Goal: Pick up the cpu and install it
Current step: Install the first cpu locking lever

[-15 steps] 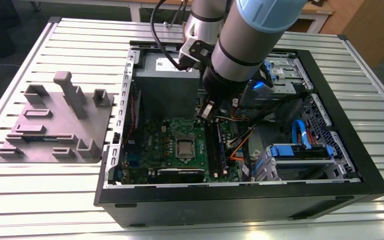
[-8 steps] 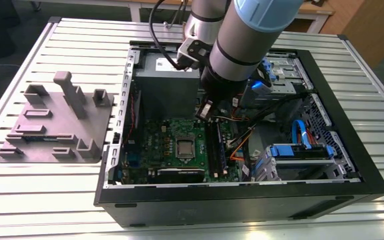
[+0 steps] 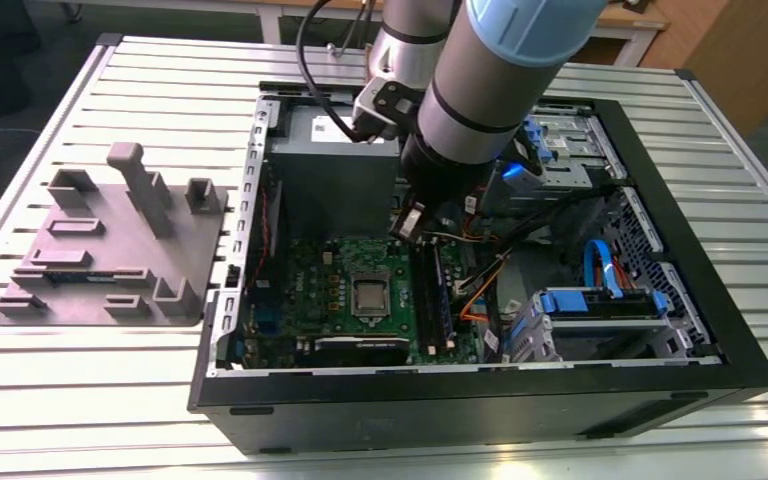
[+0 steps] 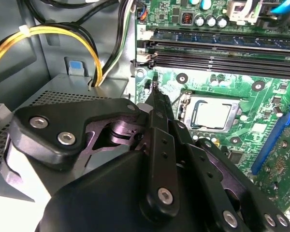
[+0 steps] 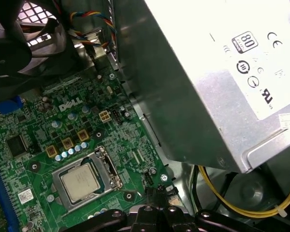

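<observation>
The cpu (image 3: 371,295) is a small square chip with a silver top. It lies flat in its socket on the green motherboard (image 3: 297,290) inside the open computer case. It shows in both wrist views, cpu (image 4: 211,114) and cpu (image 5: 79,182), framed by the metal socket bracket. My gripper (image 3: 407,225) hangs above the board between the power supply and the socket, off to one side of the chip and not touching it. Its black fingers (image 4: 157,104) are closed to a narrow point with nothing between them, gripper (image 5: 157,193).
A large grey power supply (image 5: 208,72) with yellow wires stands close beside the gripper. Memory slots (image 4: 222,53) run along the board past the socket. A drive cage with blue cables (image 3: 598,305) fills the case's right side. A grey fixture plate (image 3: 104,250) lies on the table.
</observation>
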Robot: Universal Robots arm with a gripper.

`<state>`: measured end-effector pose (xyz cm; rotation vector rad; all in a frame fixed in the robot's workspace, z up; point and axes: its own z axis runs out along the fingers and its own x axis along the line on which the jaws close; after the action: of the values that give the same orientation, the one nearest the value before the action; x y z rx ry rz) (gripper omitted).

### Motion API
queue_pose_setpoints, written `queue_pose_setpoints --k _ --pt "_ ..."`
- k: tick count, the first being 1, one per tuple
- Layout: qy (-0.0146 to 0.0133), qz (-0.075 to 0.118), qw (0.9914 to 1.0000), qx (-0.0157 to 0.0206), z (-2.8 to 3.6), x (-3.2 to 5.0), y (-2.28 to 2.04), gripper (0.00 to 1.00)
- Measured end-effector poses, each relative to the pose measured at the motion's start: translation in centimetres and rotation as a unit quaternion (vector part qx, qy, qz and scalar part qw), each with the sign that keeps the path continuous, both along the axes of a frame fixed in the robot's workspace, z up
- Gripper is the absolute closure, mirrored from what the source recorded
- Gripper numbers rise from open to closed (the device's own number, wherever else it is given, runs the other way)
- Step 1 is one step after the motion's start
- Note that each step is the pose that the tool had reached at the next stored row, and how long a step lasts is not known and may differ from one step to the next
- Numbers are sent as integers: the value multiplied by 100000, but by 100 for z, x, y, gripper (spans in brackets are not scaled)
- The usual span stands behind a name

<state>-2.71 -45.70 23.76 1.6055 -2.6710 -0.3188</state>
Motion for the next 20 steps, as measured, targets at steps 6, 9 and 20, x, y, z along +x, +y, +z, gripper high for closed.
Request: queue_pose_setpoints --k 6,9,20 --pt "3 35 100000 -28 0 -4 -59 90" --pt "0 35 100000 -47 0 -5 -99 90" --pt "-127 2334 99973 -54 0 -40 -212 90"
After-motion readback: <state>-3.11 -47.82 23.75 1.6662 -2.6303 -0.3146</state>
